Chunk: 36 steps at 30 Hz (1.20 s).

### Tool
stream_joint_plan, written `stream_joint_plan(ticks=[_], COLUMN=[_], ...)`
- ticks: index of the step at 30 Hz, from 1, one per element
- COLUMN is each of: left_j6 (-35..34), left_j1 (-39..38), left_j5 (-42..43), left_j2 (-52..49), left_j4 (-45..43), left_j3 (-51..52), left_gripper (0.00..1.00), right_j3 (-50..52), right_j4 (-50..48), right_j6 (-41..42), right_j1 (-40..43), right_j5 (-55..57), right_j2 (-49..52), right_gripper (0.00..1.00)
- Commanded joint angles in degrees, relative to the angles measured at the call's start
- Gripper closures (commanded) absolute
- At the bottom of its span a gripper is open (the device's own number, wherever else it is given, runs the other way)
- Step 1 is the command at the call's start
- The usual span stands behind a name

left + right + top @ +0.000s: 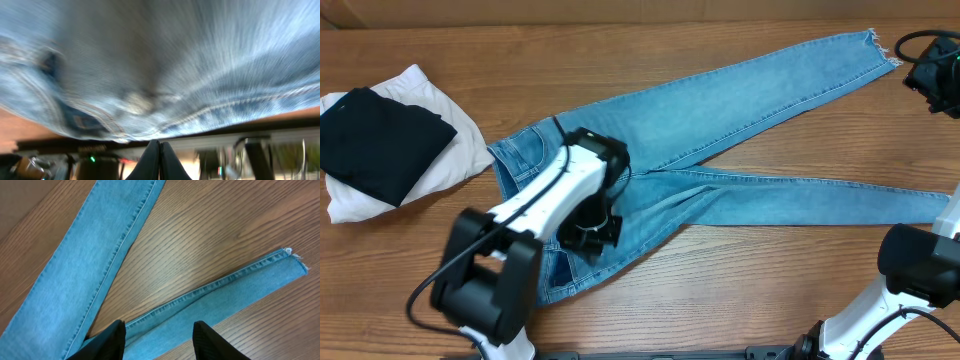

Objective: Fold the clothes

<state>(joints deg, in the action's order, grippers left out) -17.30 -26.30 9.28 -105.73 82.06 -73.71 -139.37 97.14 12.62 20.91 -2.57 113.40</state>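
Note:
The clothes, light blue jeans, lie flat on the wooden table, waist to the left and the two legs spreading to the right. My left gripper is moving above the seat area near the front edge of the denim. In the left wrist view its fingers are pressed together at the edge of the blurred denim, which fans out from their tips. My right gripper hangs open just beyond the frayed hem of the farther leg. Both arms show overhead.
A black folded garment lies on a white folded garment at the far left. My right gripper sits at the far right edge. Bare wood shows between the two legs.

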Motion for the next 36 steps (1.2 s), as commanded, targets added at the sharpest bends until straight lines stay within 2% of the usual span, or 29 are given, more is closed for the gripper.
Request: stream_joint_plan(ticks=[1,3,7,11,20,26,32,36], left_j6=[-3.17,-3.32,-3.56,-2.86,-2.38,-1.49,3.15,7.19], left_j1=[3.67,5.95,9.97,12.11,14.71,20.28,27.15,29.29], left_j5=[-5.79,-6.38,-4.98,-4.94,-11.06,-8.90,-2.75,-2.62], left_j2=[7.06,8.24,5.49,-1.16,-11.08,-17.81,-25.20,-26.49], left_j4=[-6.14,-13.07,-20.92,-20.61,-25.53,-32.79,-32.11,-31.19], left_j3=[-3.85,-3.91,-3.91,-3.91,-3.91,-4.57,-12.33,-18.93], left_gripper=[0.96,0.87,0.88,0.96,0.94,0.94,0.96,0.94], right_j3=[-0.07,-0.09,-0.07,-0.09,-0.07,-0.07,-0.07,-0.07], right_j4=[-0.09,-0.09,-0.09,-0.09,-0.09,-0.09,-0.11,-0.11], right_j6=[-0.46,-0.46,-0.46,-0.46,-0.46,-0.46,-0.46,-0.46], right_j1=[-0.26,-0.26,-0.26,-0.26,-0.26,-0.26,-0.26,-0.26], right_j5=[-0.13,-0.13,-0.13,-0.13,-0.13,-0.13,-0.13,-0.11], right_j2=[-1.97,-1.97,-1.97,-1.97,-1.97,-1.97,-1.97,-1.97], right_gripper=[0.53,0.53,0.53,0.53,0.53,0.53,0.53,0.53])
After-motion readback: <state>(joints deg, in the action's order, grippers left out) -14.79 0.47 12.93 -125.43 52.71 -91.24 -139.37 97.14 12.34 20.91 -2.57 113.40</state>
